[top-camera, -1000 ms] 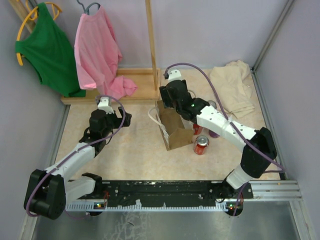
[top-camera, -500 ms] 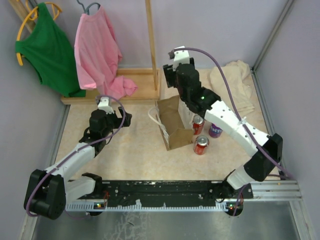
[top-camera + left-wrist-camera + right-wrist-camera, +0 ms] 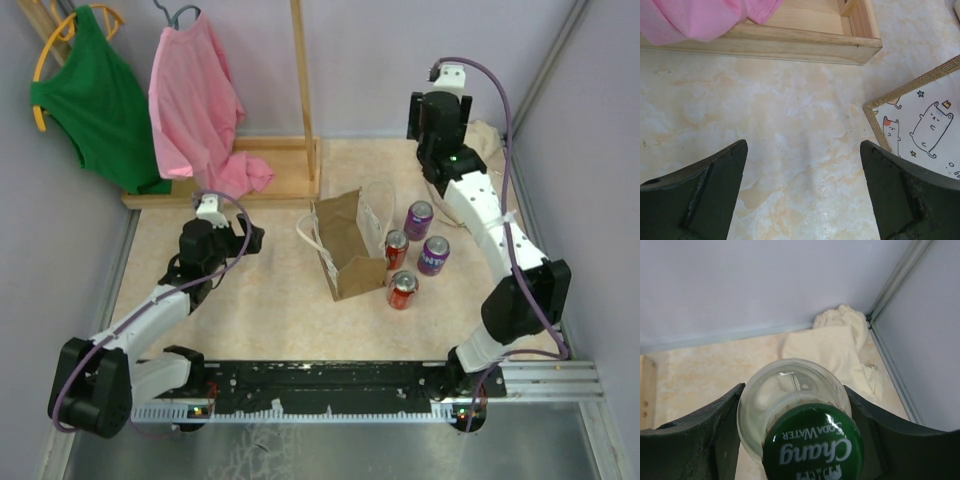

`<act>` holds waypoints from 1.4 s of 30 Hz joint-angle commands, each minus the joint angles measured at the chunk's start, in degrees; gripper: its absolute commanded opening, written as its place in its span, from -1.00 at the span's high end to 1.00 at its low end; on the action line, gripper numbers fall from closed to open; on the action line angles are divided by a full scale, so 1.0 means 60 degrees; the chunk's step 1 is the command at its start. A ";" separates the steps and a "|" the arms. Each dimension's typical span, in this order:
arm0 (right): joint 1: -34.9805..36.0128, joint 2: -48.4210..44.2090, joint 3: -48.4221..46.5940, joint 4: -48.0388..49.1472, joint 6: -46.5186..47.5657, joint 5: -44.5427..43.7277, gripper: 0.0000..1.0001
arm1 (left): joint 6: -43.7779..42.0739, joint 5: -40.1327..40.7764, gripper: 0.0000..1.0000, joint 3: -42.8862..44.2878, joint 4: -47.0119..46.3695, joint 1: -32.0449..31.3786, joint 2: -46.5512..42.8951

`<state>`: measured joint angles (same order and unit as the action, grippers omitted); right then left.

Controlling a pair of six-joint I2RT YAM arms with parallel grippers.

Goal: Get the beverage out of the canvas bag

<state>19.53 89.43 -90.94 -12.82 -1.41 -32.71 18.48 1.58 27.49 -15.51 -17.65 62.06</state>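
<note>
The tan canvas bag (image 3: 345,248) stands mid-table with its white rope handles; its burlap rim and cat-print outer side show in the left wrist view. My right gripper (image 3: 437,118) is raised at the back right, away from the bag. It is shut on the beverage, a clear glass bottle (image 3: 790,395) with a green Chang soda water cap (image 3: 812,447), gripped around the body. My left gripper (image 3: 240,236) hovers left of the bag, open, with only bare tabletop between its fingers (image 3: 803,145).
Several soda cans stand right of the bag: purple ones (image 3: 418,217) (image 3: 433,254) and red ones (image 3: 397,248) (image 3: 403,289). A beige cloth (image 3: 840,345) lies in the back right corner. A wooden rack base (image 3: 270,170) holds pink (image 3: 195,100) and green (image 3: 95,95) garments at back left.
My right arm has lifted from the bag's mouth and swung to the back right with the bottle, uncovering the cans. The left arm has not moved.
</note>
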 commanded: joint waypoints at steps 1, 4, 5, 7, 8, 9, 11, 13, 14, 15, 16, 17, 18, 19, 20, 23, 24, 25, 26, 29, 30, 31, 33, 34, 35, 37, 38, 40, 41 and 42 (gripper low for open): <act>-0.0149 0.0245 -0.0417 0.0432 -0.0728 0.0967 1.00 | 0.0093 -0.0161 -1.00 0.0035 -0.0317 -0.0091 0.0124; -0.0157 0.0521 -0.0101 0.0322 -0.0783 0.1403 1.00 | 0.0091 -0.0190 -1.00 0.0064 -0.0316 -0.0091 0.0172; -0.0150 0.0584 0.0016 0.0337 -0.0771 0.1573 1.00 | 0.0085 -0.0183 -1.00 0.0079 -0.0308 -0.0091 0.0186; -0.0149 0.0747 0.0173 0.0329 -0.0755 0.1817 1.00 | 0.0055 -0.0167 -1.00 0.0108 -0.0290 -0.0091 0.0214; -0.0155 0.0788 0.0231 0.0294 -0.0744 0.1908 1.00 | 0.0055 -0.0155 -1.00 0.0111 -0.0287 -0.0091 0.0225; -0.0150 0.0803 0.0270 0.0251 -0.0746 0.1984 1.00 | 0.0033 -0.0148 -1.00 0.0122 -0.0287 -0.0091 0.0231; -0.0149 0.1143 0.0350 0.0131 -0.0746 0.2169 1.00 | 0.0037 -0.0144 -1.00 0.0141 -0.0283 -0.0091 0.0261; -0.0138 0.1278 0.0540 0.0078 -0.0792 0.2463 1.00 | 0.0040 -0.0139 -1.00 0.0148 -0.0286 -0.0103 0.0301; -0.0128 0.1349 0.0654 0.0103 -0.0837 0.2564 1.00 | 0.0033 -0.0142 -1.00 0.0166 -0.0286 -0.0105 0.0330; -0.0114 0.1376 0.0782 0.0119 -0.0860 0.2664 1.00 | 0.0021 -0.0143 -1.00 0.0184 -0.0287 -0.0105 0.0348; -0.0088 0.1441 0.0904 0.0181 -0.0883 0.2715 1.00 | 0.0008 -0.0157 -1.00 0.0215 -0.0287 -0.0105 0.0372; -0.0054 0.1483 0.1037 0.0242 -0.0881 0.2757 1.00 | 0.0009 -0.0161 -1.00 0.0236 -0.0274 -0.0105 0.0385; -0.0029 0.1510 0.1150 0.0309 -0.0899 0.2822 1.00 | -0.0004 -0.0169 -1.00 0.0253 -0.0261 -0.0105 0.0392; 0.0001 0.1554 0.1247 0.0381 -0.0917 0.2893 1.00 | -0.0009 -0.0171 -1.00 0.0260 -0.0250 -0.0098 0.0393; 0.0031 0.1594 0.1334 0.0416 -0.0922 0.2953 1.00 | -0.0016 -0.0163 -1.00 0.0267 -0.0244 -0.0104 0.0393; 0.0158 0.1763 0.1470 0.0439 -0.0865 0.3014 1.00 | -0.0015 -0.0136 -1.00 0.0259 -0.0203 -0.0103 0.0369; 0.0202 0.1822 0.1516 0.0441 -0.0835 0.3017 1.00 | -0.0005 -0.0125 -1.00 0.0250 -0.0186 -0.0105 0.0354; 0.0246 0.1880 0.1553 0.0458 -0.0803 0.3034 1.00 | -0.0004 -0.0108 -1.00 0.0233 -0.0177 -0.0105 0.0343; 0.0290 0.1937 0.1610 0.0506 -0.0748 0.3033 1.00 | -0.0006 -0.0093 -1.00 0.0214 -0.0170 -0.0105 0.0325; 0.0438 0.2071 0.1722 0.0646 -0.0622 0.2940 1.00 | -0.0009 -0.0029 -1.00 0.0168 -0.0169 -0.0105 0.0256; 0.0470 0.2109 0.1738 0.0668 -0.0603 0.2915 1.00 | -0.0008 -0.0019 -1.00 0.0156 -0.0169 -0.0102 0.0241; 0.0479 0.2164 0.1742 0.0682 -0.0606 0.2917 1.00 | -0.0021 -0.0003 -1.00 0.0159 -0.0157 -0.0105 0.0226; 0.0502 0.2293 0.1740 0.0693 -0.0628 0.2898 1.00 | -0.0022 0.0000 -1.00 0.0158 -0.0155 -0.0105 0.0218; 0.0520 0.2357 0.1740 0.0696 -0.0642 0.2876 1.00 | -0.0030 0.0007 -1.00 0.0164 -0.0155 -0.0105 0.0218; 0.0535 0.2396 0.1740 0.0700 -0.0640 0.2841 1.00 | -0.0025 0.0000 -1.00 0.0161 -0.0155 -0.0105 0.0218; 0.0560 0.2483 0.1728 0.0650 -0.0663 0.2726 1.00 | -0.0043 0.0013 -1.00 0.0166 -0.0155 -0.0098 0.0218; 0.0578 0.2527 0.1726 0.0634 -0.0661 0.2659 0.97 | -0.0034 0.0012 -1.00 0.0165 -0.0155 -0.0104 0.0218; 0.0590 0.2633 0.1710 0.0546 -0.0712 0.2563 0.84 | -0.0041 0.0014 -1.00 0.0173 -0.0155 -0.0105 0.0218; 0.0584 0.2661 0.1707 0.0509 -0.0740 0.2549 0.75 | -0.0038 0.0001 -1.00 0.0166 -0.0155 -0.0103 0.0218; 0.0583 0.2692 0.1708 0.0492 -0.0744 0.2522 0.60 | -0.0041 0.0013 -1.00 0.0165 -0.0147 -0.0105 0.0218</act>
<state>22.57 106.39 -78.37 -16.12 -6.04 -15.18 18.41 1.41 27.49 -15.44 -17.91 64.29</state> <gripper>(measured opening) 0.658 0.998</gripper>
